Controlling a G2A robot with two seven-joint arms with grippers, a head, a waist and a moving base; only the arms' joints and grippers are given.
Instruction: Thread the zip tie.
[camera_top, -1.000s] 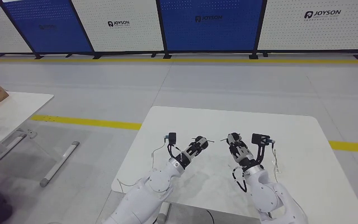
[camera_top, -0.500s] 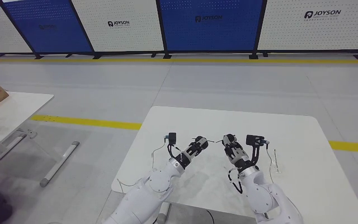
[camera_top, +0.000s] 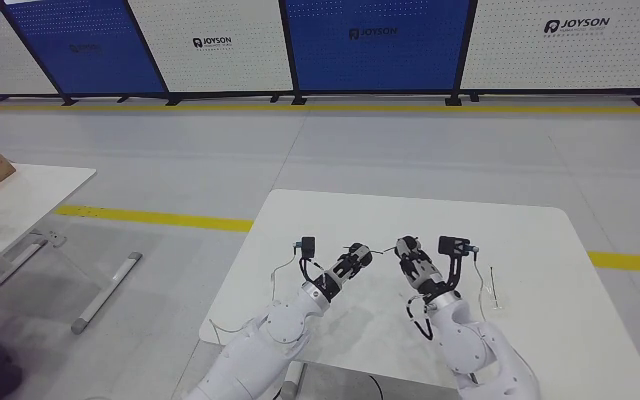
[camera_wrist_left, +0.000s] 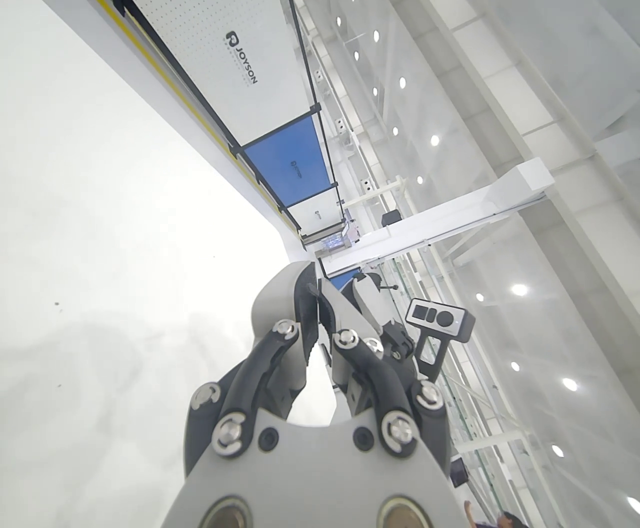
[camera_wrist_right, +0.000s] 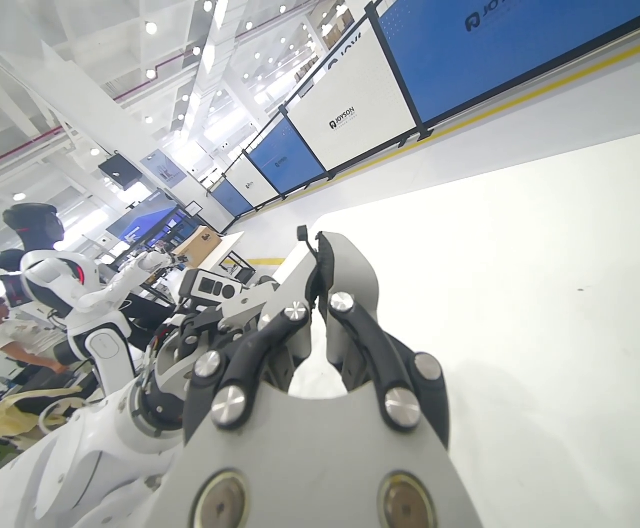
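Note:
The zip tie is a thin black strip. Its small square head (camera_wrist_right: 301, 233) sticks out past the tips of my right gripper (camera_wrist_right: 320, 240), which is shut on it. Another stretch of the zip tie (camera_wrist_left: 318, 292) is pinched between the pads of my left gripper (camera_wrist_left: 315, 272), also shut. In the top view, the left gripper (camera_top: 360, 254) and the right gripper (camera_top: 404, 246) face each other tip to tip, a short gap apart, well above the white table (camera_top: 520, 230) near its middle front.
A thin dark strip (camera_top: 490, 285) is on the table to the right of the right arm. The table's far half is bare white surface. Beyond the table edge are grey floor and blue and white partition panels (camera_top: 380, 45).
My right gripper has shifted left toward the left gripper, narrowing the gap between their tips. The left arm has held its place.

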